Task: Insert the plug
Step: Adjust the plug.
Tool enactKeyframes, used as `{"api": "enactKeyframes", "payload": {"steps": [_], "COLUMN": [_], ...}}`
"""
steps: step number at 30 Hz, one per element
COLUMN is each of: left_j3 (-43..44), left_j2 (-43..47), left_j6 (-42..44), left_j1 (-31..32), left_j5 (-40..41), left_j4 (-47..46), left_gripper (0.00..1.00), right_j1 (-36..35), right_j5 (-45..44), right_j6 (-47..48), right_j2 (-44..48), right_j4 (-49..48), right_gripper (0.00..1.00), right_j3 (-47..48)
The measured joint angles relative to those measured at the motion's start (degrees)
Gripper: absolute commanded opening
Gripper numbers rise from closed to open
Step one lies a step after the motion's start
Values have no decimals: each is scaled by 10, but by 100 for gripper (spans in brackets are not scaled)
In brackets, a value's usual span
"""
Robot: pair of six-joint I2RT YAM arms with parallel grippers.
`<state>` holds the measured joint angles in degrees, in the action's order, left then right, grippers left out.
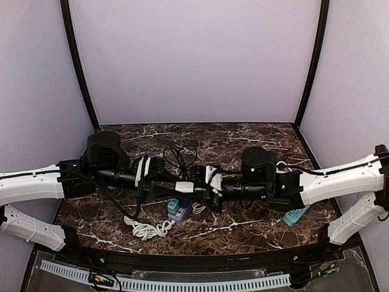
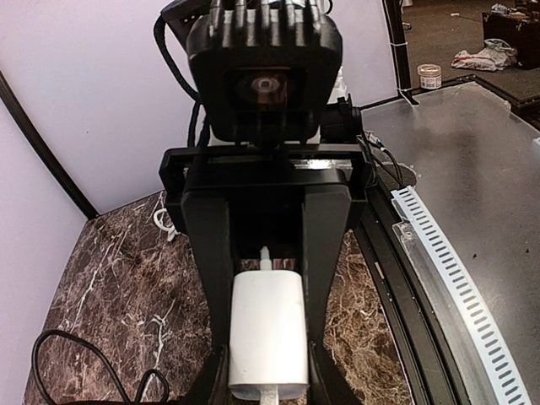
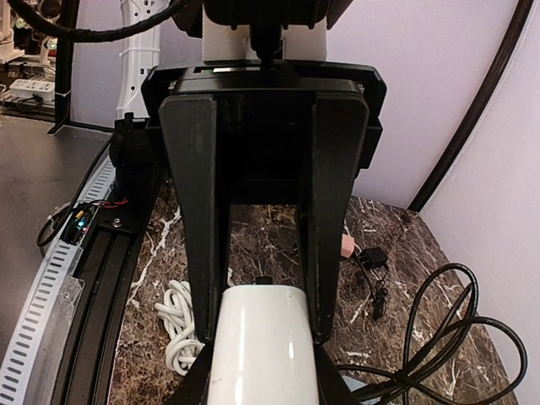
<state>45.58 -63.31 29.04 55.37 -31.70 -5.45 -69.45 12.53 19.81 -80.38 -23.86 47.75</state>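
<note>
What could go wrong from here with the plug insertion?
1. Left gripper and right gripper face each other closely; overshoot could make them collide.
2. The white adapter and white plug sit between wide fingers that hide the joint, so misalignment may jam.
3. The black cable and white cord coil on the table below could snag.

- The white block [image 2: 268, 333] between my left fingers [image 2: 207, 278] ends just above the bottom edge of the left wrist view.
- The white body [image 3: 263, 346] is cut off in the right wrist view (whether my right fingers [image 3: 196, 219] truly clamp it, I cannot tell).
- From above, my right arm [image 1: 340, 179] hides part of a teal object [image 1: 296, 216].
- Where my fingers meet, the top view shows a white block.
</note>
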Motion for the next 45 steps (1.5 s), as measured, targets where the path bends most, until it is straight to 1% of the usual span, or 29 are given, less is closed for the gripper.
{"api": "enactKeyframes", "payload": {"steps": [2, 3, 6, 9, 14, 17, 21, 23, 28, 29, 32, 33, 42, 43, 45], "left_j3": [0, 0, 0, 0, 0, 0, 0, 0, 0, 0, 0, 0, 0, 0, 0], "left_j2": [0, -1, -1, -1, -1, -1, -2, -3, -9, -10, -11, -11, -12, -13, -15], "left_j6": [2, 3, 4, 5, 9, 10, 7, 4, 2, 2, 1, 1, 1, 1, 2], "left_j1": [0, 0, 1, 1, 1, 1, 1, 1, 1, 1, 1, 1, 0, 0, 0], "left_j5": [6, 12, 26, 35, 45, 50, 47, 44, 41, 41, 41, 41, 39, 38, 35], "left_j4": [0, -1, -2, -2, 0, 9, 30, 34, 42, 43, 45, 45, 69, 69, 69], "left_gripper": [1, 1, 1, 1, 1, 1, 1, 1, 1, 1, 1, 1, 1, 1, 1], "right_j1": [-1, -2, -3, -3, -3, -3, -3, -3, -3, -3, -3, -3, -3, -3, -3], "right_j5": [-10, -22, -50, -66, -88, -96, -90, -84, -74, -73, -70, -69, -51, -48, -43], "right_j6": [-5, -9, -23, -33, -41, -44, -45, -44, -44, -44, -40, -43, -38, -38, -38], "right_j2": [0, -2, -7, -8, -7, 6, 45, 57, 50, 45, 30, 26, 2, 1, -1], "right_j4": [4, 9, 20, 31, 55, 82, 105, 107, 115, 118, 130, 134, 149, 149, 149], "right_gripper": [46, 49, 53, 54, 59, 58, 53, 54, 53, 48, 31, 30, 32, 33, 37], "right_j3": [1, 4, 12, 14, 14, 14, 10, 10, 11, 12, 14, 14, 26, 27, 29]}}
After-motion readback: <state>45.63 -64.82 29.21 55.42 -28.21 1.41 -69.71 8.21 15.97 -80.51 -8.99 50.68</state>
